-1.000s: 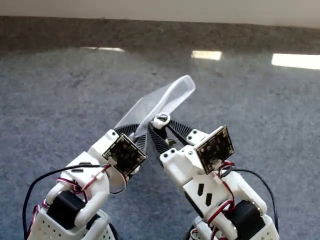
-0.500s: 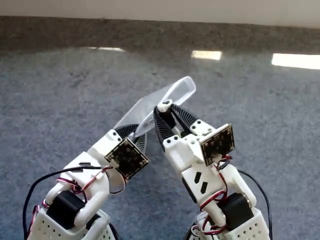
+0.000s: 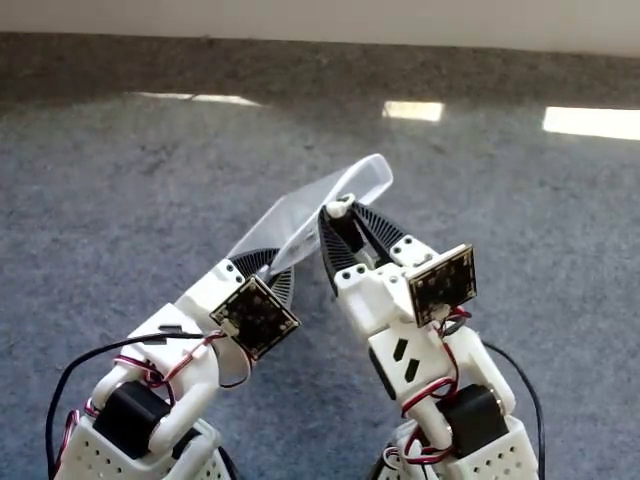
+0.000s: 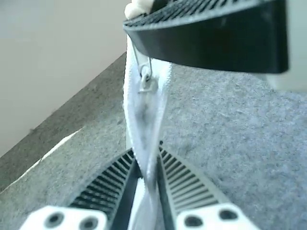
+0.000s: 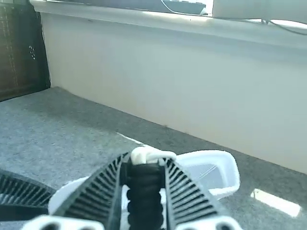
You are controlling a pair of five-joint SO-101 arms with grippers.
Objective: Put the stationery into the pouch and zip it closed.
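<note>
Below me spreads a grey, felt-like table top (image 3: 120, 200), darker along its far edge. Bright patches of light (image 3: 412, 110) lie across that far side. Whether the translucent white plastic pouch (image 3: 340, 195) touches the felt, I cannot tell.

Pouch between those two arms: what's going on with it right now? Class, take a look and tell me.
Two arms hold a clear pouch between them over the grey table. The left pincer is clamped on one end of the pouch. The right pincer grips the white pull, with the metal slider close by it. This looks like the zipping step. How far the zip is closed cannot be told.
</note>
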